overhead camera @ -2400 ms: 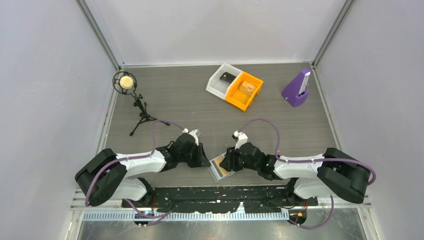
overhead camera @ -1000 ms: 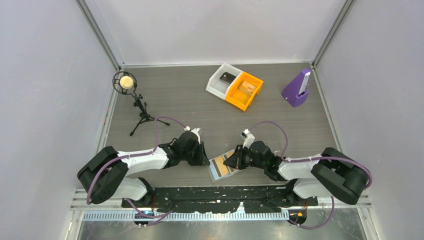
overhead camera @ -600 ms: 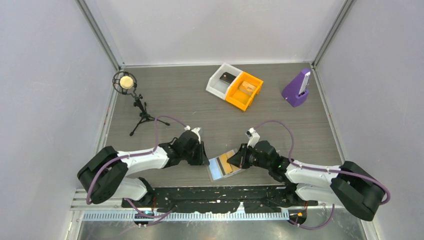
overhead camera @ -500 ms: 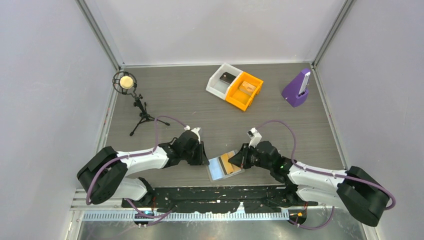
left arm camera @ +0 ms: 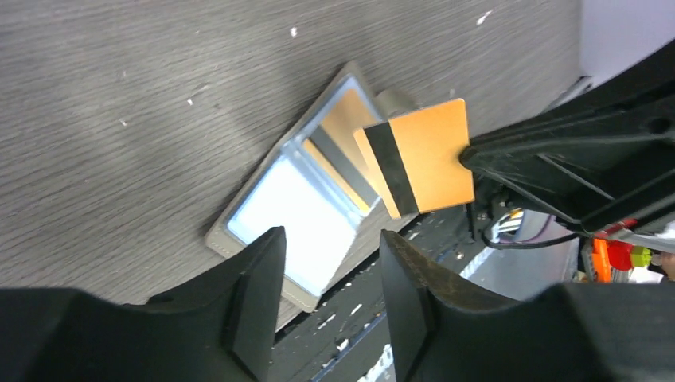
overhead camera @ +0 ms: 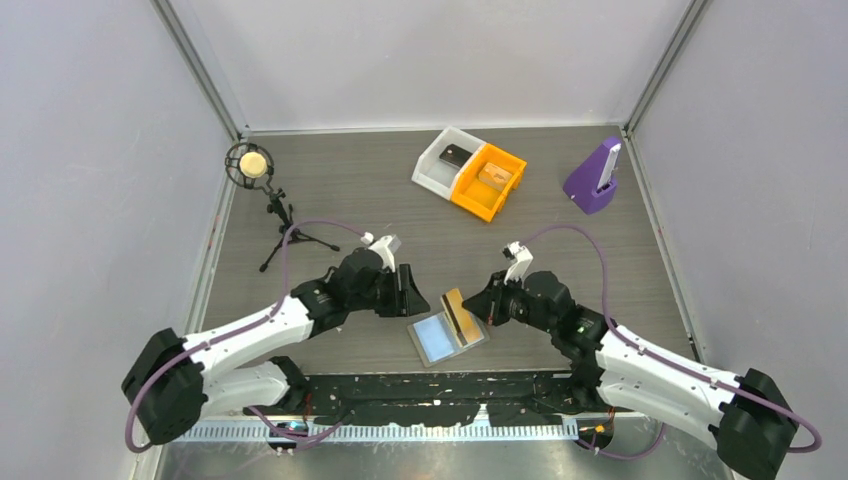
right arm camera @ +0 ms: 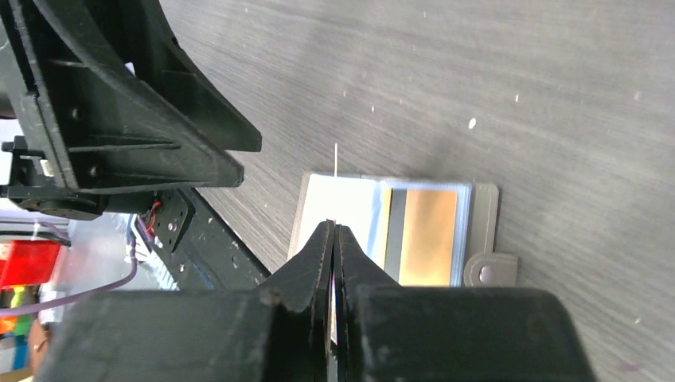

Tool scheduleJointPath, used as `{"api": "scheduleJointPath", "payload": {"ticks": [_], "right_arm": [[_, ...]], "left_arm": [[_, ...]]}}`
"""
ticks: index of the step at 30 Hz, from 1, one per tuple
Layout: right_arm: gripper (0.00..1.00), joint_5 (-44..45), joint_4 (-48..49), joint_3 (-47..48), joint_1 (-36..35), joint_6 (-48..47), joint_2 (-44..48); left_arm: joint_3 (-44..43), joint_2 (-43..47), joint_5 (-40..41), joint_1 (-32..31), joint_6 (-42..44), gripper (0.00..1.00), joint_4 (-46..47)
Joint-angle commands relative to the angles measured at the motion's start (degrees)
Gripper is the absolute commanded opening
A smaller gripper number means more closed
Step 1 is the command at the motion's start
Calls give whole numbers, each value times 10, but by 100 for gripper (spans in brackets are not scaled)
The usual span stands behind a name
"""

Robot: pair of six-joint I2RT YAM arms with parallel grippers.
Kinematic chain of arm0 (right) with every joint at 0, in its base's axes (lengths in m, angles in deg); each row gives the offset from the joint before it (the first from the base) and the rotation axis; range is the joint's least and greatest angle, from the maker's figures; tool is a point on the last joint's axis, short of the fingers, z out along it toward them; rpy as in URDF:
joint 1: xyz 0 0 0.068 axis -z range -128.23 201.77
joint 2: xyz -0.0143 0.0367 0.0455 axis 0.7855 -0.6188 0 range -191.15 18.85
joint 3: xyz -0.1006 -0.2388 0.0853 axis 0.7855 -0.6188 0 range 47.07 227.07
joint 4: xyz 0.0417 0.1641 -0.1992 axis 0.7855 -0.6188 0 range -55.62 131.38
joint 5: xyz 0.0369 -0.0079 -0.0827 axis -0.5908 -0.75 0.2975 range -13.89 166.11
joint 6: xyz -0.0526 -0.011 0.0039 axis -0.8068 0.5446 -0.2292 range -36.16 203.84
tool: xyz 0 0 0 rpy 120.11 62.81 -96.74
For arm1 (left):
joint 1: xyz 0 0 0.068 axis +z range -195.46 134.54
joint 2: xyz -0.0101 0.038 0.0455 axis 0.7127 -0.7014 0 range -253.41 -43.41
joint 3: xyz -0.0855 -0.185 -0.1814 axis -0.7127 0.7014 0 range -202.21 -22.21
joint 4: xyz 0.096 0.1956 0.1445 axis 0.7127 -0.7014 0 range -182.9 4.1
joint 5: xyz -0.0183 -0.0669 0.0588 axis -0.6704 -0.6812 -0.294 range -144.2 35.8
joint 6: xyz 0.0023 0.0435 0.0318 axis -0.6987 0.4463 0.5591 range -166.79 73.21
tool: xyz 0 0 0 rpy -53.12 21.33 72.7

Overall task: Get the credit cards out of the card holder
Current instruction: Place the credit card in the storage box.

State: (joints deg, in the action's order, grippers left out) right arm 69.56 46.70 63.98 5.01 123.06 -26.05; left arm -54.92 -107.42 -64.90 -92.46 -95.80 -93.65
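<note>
Overhead, the card holder (overhead camera: 437,340) lay open on the worktop; the right jaws clenched an orange card (overhead camera: 459,310) just above it. Left wrist: the left jaws hung released beside the card holder (left arm camera: 290,211). Right wrist: a second card (right arm camera: 430,235) sat inside it, so the held one probably needed setting aside next.

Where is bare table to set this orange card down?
Bare: the table between the white bin, orange bin and the jaws; also in front of the purple stand, right of the right jaws. Crowded: the near edge, where the open card holder lies between both jaws, orange card over it.
</note>
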Motion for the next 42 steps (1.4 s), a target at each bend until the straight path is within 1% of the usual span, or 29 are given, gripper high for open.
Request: {"api": "scheduleJointPath", "payload": {"ticks": [1, 4, 6, 7, 8, 9, 10, 11, 12, 13, 14, 16, 19, 23, 24, 27, 36, 38, 41, 42], "right_arm": [[5, 33, -31, 66, 1, -134, 17], [5, 44, -26, 89, -3, -201, 21], [5, 57, -10, 90, -14, -261, 26], [5, 60, 6, 88, -29, -305, 31], [5, 89, 16, 83, -54, -327, 40], [5, 103, 34, 80, -69, -377, 45], [5, 131, 43, 74, -103, -402, 52], [5, 143, 63, 71, -121, -458, 55], [5, 167, 72, 61, -157, -485, 57], [5, 184, 95, 52, -174, -531, 56], [5, 217, 102, 51, -202, -549, 50], [5, 254, 104, 56, -231, -588, 35], [5, 296, 119, 59, -274, -619, 19], [5, 375, 148, 57, -342, -663, -4], [5, 383, 154, 58, -348, -675, -12], [5, 406, 168, 59, -376, -689, -29], [5, 465, 193, 69, -427, -726, -85], [5, 478, 199, 67, -436, -731, -97], [5, 488, 205, 66, -447, -733, -112], [5, 495, 205, 65, -452, -734, -117]], "left_arm": [[-21, 55, 14, 0, -3, 52, -38], [-24, 95, 33, 1, -16, 57, -53], [-29, 117, 43, 2, -28, 65, -63], [-32, 128, 45, 2, -32, 68, -65], [-38, 135, 46, 2, -35, 70, -68], [-45, 141, 48, 2, -40, 73, -74], [-52, 145, 47, 4, -44, 74, -82], [-60, 146, 44, 5, -49, 75, -86], [-66, 147, 37, 7, -55, 76, -89], [-72, 146, 29, 9, -61, 77, -89], [-77, 147, 21, 11, -68, 77, -87], [-81, 150, 15, 11, -79, 78, -80], [-78, 157, 21, 12, -90, 79, -76], [-62, 158, 22, 12, -105, 80, -61], [-56, 156, 18, 13, -109, 79, -54], [-38, 149, 8, 12, -125, 76, -31], [1, 128, -38, 13, -171, 56, 57], [16, 130, -46, 15, -190, 51, 86], [46, 133, -66, 17, -231, 38, 144], [51, 134, -68, 17, -241, 36, 158]]}}
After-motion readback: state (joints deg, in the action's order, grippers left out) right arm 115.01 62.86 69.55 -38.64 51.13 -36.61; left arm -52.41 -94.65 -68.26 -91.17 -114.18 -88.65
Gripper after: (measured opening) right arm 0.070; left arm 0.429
